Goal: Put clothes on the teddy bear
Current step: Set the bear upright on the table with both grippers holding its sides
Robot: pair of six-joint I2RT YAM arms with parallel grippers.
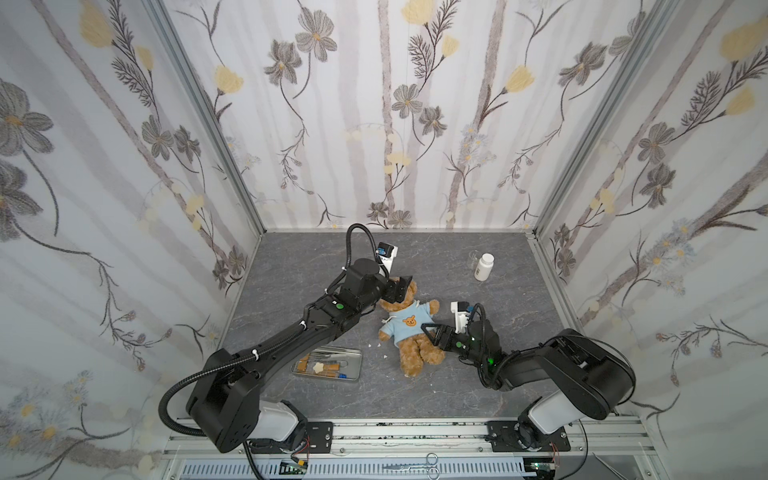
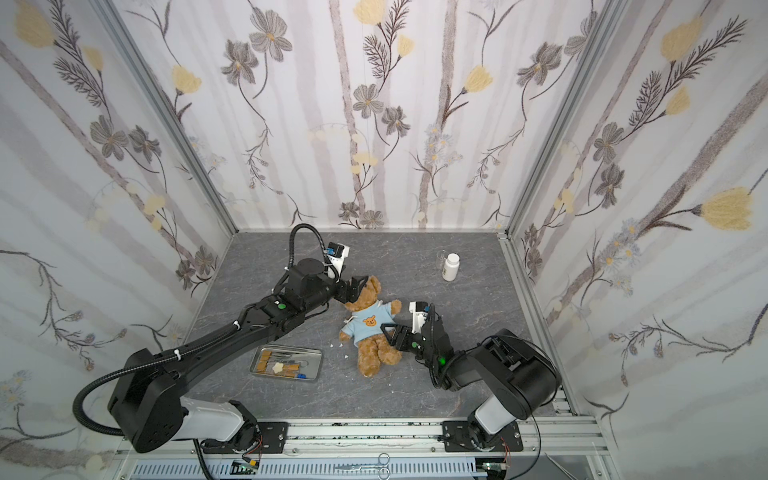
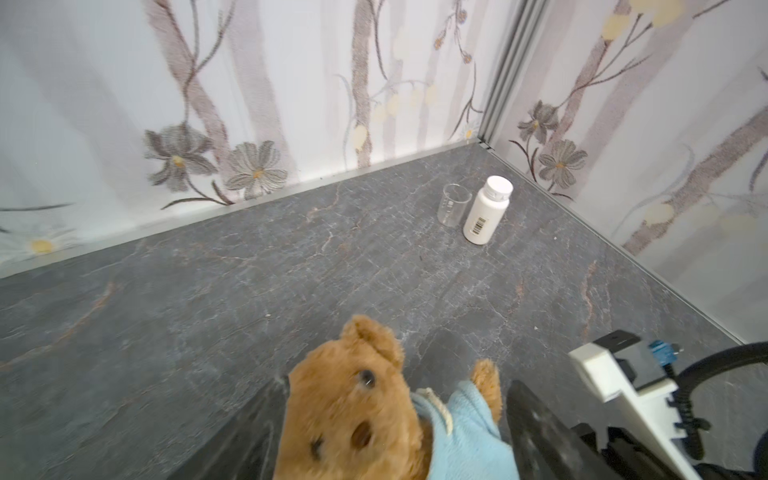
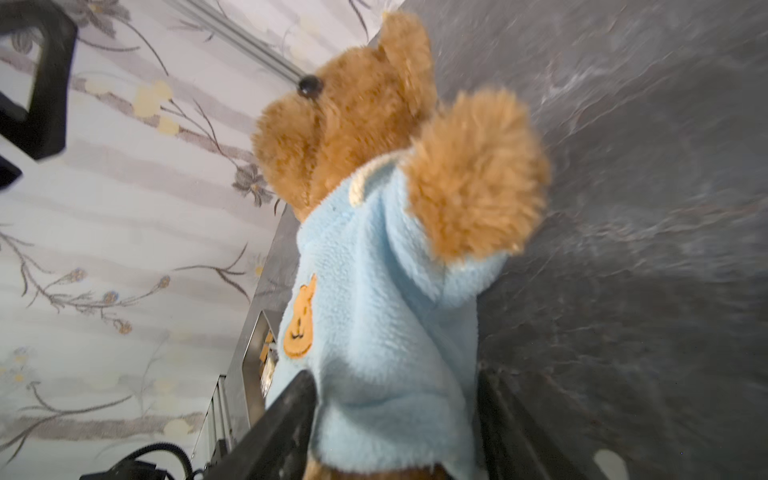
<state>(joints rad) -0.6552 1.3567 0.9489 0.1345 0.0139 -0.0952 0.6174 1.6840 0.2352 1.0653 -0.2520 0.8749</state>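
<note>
The teddy bear (image 1: pixel 417 350) lies on its back in the middle of the grey table in both top views, wearing a light blue shirt (image 1: pixel 409 322) with an orange bear emblem. My left gripper (image 1: pixel 398 291) is at its head, open, with a finger on either side of the head (image 3: pixel 353 415). At the shirt's hem on the bear's flank, my right gripper (image 1: pixel 432 334) is open. In the right wrist view its fingers (image 4: pixel 286 419) straddle the shirt's lower edge (image 4: pixel 390 374). One furry arm (image 4: pixel 473 174) sticks out of a sleeve.
A white bottle (image 1: pixel 484 267) and a small glass beaker (image 1: pixel 473 257) stand at the back right. A metal tray (image 1: pixel 332 349) with small tools lies left of the bear's legs. White crumbs (image 1: pixel 384 356) lie between them. Scissors (image 1: pixel 415 466) rest on the front rail.
</note>
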